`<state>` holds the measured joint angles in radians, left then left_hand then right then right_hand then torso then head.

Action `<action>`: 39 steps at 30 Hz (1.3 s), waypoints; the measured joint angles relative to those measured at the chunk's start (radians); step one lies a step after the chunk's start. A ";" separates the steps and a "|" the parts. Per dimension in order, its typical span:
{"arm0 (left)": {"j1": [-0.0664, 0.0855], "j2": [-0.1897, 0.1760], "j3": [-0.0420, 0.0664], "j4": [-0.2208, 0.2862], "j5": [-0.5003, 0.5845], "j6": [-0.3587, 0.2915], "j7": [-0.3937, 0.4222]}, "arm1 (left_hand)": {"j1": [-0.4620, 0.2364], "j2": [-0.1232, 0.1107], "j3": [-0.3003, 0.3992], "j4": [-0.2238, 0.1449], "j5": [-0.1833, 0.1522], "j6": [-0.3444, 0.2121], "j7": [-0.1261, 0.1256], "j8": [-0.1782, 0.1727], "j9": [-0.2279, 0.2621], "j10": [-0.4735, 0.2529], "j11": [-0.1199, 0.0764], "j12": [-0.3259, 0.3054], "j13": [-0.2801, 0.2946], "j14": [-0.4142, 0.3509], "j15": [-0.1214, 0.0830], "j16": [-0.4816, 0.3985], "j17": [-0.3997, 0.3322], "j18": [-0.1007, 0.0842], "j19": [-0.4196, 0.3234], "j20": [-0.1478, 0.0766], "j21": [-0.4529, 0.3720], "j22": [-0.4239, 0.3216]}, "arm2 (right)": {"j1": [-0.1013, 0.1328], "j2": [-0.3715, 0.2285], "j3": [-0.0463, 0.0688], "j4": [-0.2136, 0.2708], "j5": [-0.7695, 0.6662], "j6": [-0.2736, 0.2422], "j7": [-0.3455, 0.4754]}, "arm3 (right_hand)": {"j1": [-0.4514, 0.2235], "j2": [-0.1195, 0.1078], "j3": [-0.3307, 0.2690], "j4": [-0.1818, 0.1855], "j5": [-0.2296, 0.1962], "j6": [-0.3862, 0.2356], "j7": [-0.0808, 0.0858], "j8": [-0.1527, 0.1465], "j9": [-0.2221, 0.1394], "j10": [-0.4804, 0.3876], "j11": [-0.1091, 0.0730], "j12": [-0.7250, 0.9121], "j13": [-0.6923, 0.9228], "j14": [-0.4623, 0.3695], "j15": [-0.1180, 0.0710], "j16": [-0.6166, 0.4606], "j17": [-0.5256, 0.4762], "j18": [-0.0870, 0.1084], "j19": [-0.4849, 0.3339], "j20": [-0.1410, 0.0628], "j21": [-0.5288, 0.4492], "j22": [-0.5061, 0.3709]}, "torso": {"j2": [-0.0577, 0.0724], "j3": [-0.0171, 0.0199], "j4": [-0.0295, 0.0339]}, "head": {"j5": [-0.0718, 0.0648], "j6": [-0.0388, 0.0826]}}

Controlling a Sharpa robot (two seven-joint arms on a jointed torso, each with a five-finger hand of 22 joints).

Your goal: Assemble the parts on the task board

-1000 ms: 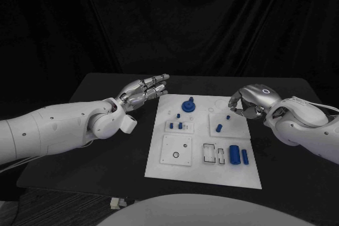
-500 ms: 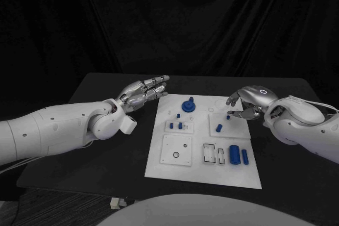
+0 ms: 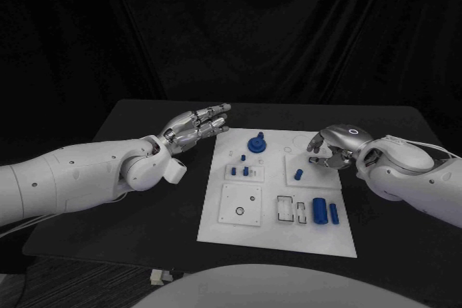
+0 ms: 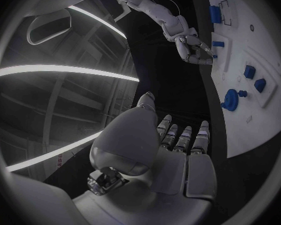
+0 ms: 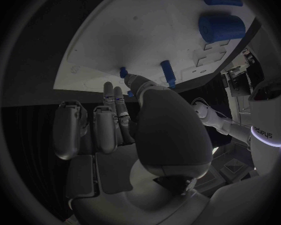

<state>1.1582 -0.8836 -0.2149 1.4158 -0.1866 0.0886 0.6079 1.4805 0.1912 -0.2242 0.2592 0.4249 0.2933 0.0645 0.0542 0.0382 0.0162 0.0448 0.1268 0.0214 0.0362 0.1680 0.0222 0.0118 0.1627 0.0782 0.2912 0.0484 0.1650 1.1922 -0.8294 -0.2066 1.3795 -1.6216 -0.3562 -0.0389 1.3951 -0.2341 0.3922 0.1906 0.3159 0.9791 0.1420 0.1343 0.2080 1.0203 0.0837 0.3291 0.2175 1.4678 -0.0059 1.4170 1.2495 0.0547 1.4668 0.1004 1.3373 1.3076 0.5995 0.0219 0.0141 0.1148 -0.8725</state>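
I am watching the right hand [image 3: 329, 149] hovering over the board's [image 3: 279, 234] far right panel, fingers curled down toward a small blue peg [image 3: 311, 160]; from the right wrist view the fingertips [image 5: 129, 78] are just beside a peg [image 5: 123, 72], but I cannot tell whether they are touching or pinching it, so I am not calling the hand clamped or free. The peg is lying directly below and slightly inboard of the fingertips, so I am judging the coming move as a short drop and pinch. A second short peg [image 3: 298, 174] is standing upright nearer me on the same panel; its long axis is running vertical. The left hand [image 3: 197, 124] is hanging off the board's far left corner, fingers extended, apart and holding nothing; it is well away from these pegs, so the right hand is the nearer one. Elsewhere on the board, I am noting a round blue knob [image 3: 257, 144] at the far middle, small blue pieces [image 3: 244, 170] in the left middle panel, and two blue cylinders [image 3: 324, 211] lying near the right edge with long axes running toward me, beside rectangular recesses [image 3: 292, 210] whose contents I cannot make out. The counter [image 3: 125, 208] is carrying the board.
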 measured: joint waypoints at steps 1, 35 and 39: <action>0.000 0.000 0.000 0.000 0.000 0.000 0.000 | 0.000 0.000 0.000 0.000 0.000 0.000 0.000 0.000 0.000 0.000 0.000 0.000 0.000 0.000 0.000 0.000 0.000 0.000 0.000 0.000 0.000 0.000 | -0.002 0.002 0.000 -0.002 0.000 0.002 0.000 | 0.000 0.000 0.000 0.000 0.000 0.002 0.000 0.000 0.000 0.000 0.000 0.000 0.000 0.000 0.000 0.000 0.000 0.000 0.000 0.000 0.000 0.000 | 0.000 0.0000 0.0000 | 0.000 0.000; -0.007 0.005 0.000 -0.010 0.000 0.010 -0.003 | 0.012 0.005 -0.002 -0.008 0.008 0.015 0.015 0.009 0.002 0.014 0.021 0.027 0.003 0.011 0.011 0.009 0.003 0.000 0.014 0.000 0.004 0.003 | -0.022 0.026 0.003 -0.026 0.003 0.003 0.018 | 0.069 0.021 0.055 -0.086 0.036 0.124 -0.036 0.080 0.059 0.106 -0.045 0.065 0.015 -0.002 -0.024 0.000 -0.013 0.000 0.000 -0.022 0.000 0.000 | 0.000 0.0002 -0.0004 | 0.002 0.000; -0.009 0.006 0.000 -0.011 0.000 0.011 -0.004 | 0.016 0.008 -0.003 -0.009 0.012 0.051 0.026 0.023 0.007 0.014 0.022 0.027 0.003 0.011 0.011 0.009 0.003 0.000 0.014 0.000 0.008 0.003 | -0.023 0.025 0.002 -0.026 0.004 -0.006 0.023 | 0.071 0.024 0.057 -0.095 0.022 0.136 -0.045 0.092 0.069 0.120 -0.052 0.066 0.016 -0.002 -0.031 0.000 -0.013 0.000 -0.003 -0.025 0.000 0.000 | 0.000 0.0002 -0.0004 | 0.004 0.000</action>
<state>1.1494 -0.8779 -0.2149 1.4044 -0.1865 0.0997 0.6039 1.4966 0.1996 -0.2270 0.2507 0.4369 0.3439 0.0900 0.0775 0.0455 0.0304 0.0663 0.1540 0.0245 0.0470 0.1787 0.0308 0.0144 0.1625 0.0924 0.2910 0.0560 0.1681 1.1689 -0.8044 -0.2045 1.3533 -1.6180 -0.3627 -0.0158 1.4663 -0.2104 0.4495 0.0960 0.3379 1.1149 0.0971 0.2267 0.2767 1.1403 0.0321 0.3951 0.2339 1.4661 -0.0367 1.4170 1.2368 0.0547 1.4634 0.0751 1.3373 1.3073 0.5994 0.0221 0.0137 0.1185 -0.8725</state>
